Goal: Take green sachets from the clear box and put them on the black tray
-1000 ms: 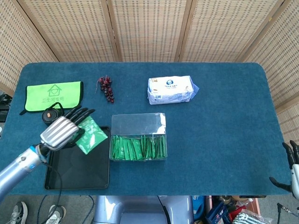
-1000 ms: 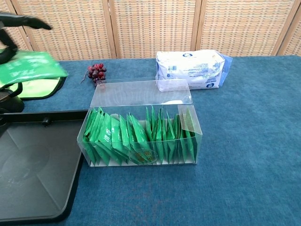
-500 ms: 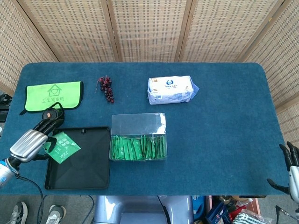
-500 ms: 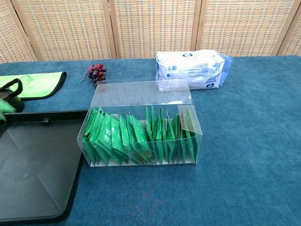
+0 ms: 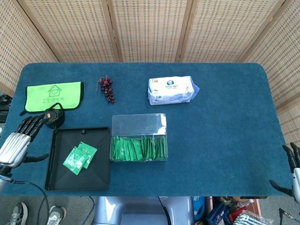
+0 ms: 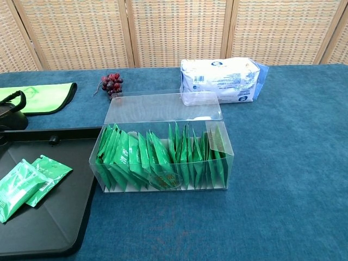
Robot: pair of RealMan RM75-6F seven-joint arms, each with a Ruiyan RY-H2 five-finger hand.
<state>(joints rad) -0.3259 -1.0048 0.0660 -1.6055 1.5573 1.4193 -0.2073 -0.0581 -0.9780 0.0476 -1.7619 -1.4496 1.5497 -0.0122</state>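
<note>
The clear box [image 5: 138, 125] [image 6: 217, 142] stands mid-table with several green sachets [image 5: 138, 149] [image 6: 157, 159] upright inside. Left of it lies the black tray [image 5: 96, 180] [image 6: 54, 228], with two green sachets [image 5: 79, 157] [image 6: 28, 179] lying overlapped on its floor. My left hand [image 5: 18, 140] hovers off the tray's left edge, fingers spread and holding nothing; the chest view does not show it. The fingers and part of the palm of my right hand [image 5: 291, 161] show at the far right edge, spread, far from the box.
A green cloth [image 5: 54, 96] [image 6: 38, 98] lies at the back left with a small black round object [image 5: 54, 118] [image 6: 11, 117] in front of it. Grapes [image 5: 107, 88] [image 6: 110, 82] and a white tissue pack [image 5: 171, 90] [image 6: 220, 79] sit behind the box.
My left hand carried the green sachets leftward over the tray, released them onto it, and drew away to the left, now empty. The right hand barely moved.
</note>
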